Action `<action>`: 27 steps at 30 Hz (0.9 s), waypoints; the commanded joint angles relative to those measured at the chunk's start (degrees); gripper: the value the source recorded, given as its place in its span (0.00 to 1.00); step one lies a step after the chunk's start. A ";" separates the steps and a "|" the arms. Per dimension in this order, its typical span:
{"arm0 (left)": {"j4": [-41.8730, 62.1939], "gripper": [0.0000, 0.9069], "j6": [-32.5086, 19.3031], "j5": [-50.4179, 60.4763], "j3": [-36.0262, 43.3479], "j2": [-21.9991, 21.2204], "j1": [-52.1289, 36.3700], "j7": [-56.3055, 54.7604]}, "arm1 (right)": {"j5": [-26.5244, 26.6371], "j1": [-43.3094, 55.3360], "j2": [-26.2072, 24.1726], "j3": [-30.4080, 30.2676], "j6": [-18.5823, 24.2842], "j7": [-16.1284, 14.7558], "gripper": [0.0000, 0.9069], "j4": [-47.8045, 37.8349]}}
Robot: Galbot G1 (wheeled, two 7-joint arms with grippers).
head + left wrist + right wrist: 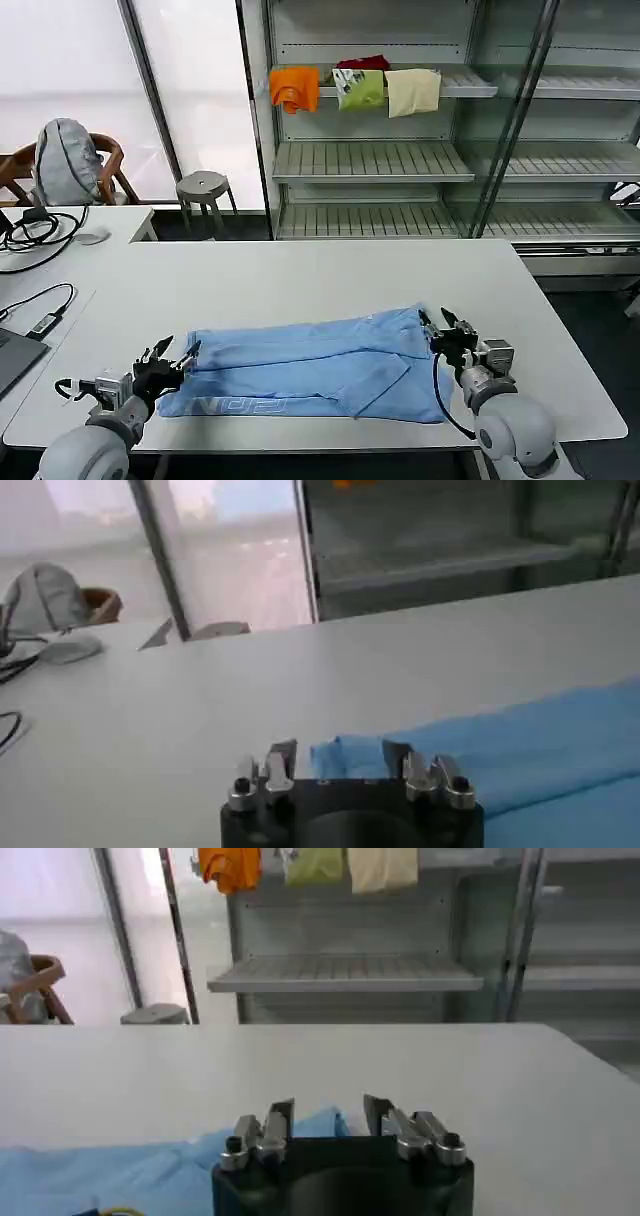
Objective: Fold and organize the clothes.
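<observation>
The clothes, one light blue T-shirt [320,370], lie folded lengthwise on the white table [330,275], with pale lettering near the front left edge. My left gripper [172,359] is open at the shirt's left end; in the left wrist view a blue cloth corner [345,752] sits between its spread fingers [283,758]. My right gripper [445,325] is open at the shirt's far right corner, and the right wrist view shows the blue corner [325,1123] between its fingers [280,1116]. Neither jaw pair is closed on the fabric.
A metal shelf rack [370,160] behind the table holds orange [294,88], green [360,88] and cream [412,92] cloths. A grey backpack [65,160] rests on a chair at far left, with cables [40,230] and a stool [203,190] nearby.
</observation>
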 commanded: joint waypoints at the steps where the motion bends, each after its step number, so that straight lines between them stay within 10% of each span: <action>1: -0.85 1.00 -3.58 -2.90 4.31 -1.83 3.03 -12.37 | -1.15 -3.23 -0.04 3.31 -0.03 -0.29 1.00 4.01; 11: -0.49 0.94 -4.23 -2.99 7.48 -2.57 2.84 -12.97 | -2.23 -4.64 -0.03 3.80 -0.14 -0.15 1.00 4.12; 13: 0.70 0.71 -4.31 -2.98 8.32 -2.71 2.21 -13.15 | -2.28 -4.67 0.02 3.80 -0.16 -0.11 1.00 4.15; 14: 1.92 0.31 -4.43 -3.00 8.53 -2.85 1.53 -13.33 | -2.28 -4.73 0.04 3.79 -0.20 -0.10 1.00 4.19; 15: 2.54 0.14 -4.57 -3.04 8.73 -2.92 1.10 -13.69 | -2.30 -4.82 0.01 3.76 -0.22 -0.11 1.00 4.24; 17: 3.53 0.02 -4.66 -3.41 8.93 -2.94 0.82 -14.19 | -2.38 -4.92 0.02 3.74 -0.23 -0.10 1.00 4.23; 27: 2.35 0.02 -3.02 -6.59 10.20 -2.32 1.16 -14.91 | -3.28 -5.06 0.68 3.01 -0.32 0.03 1.00 3.83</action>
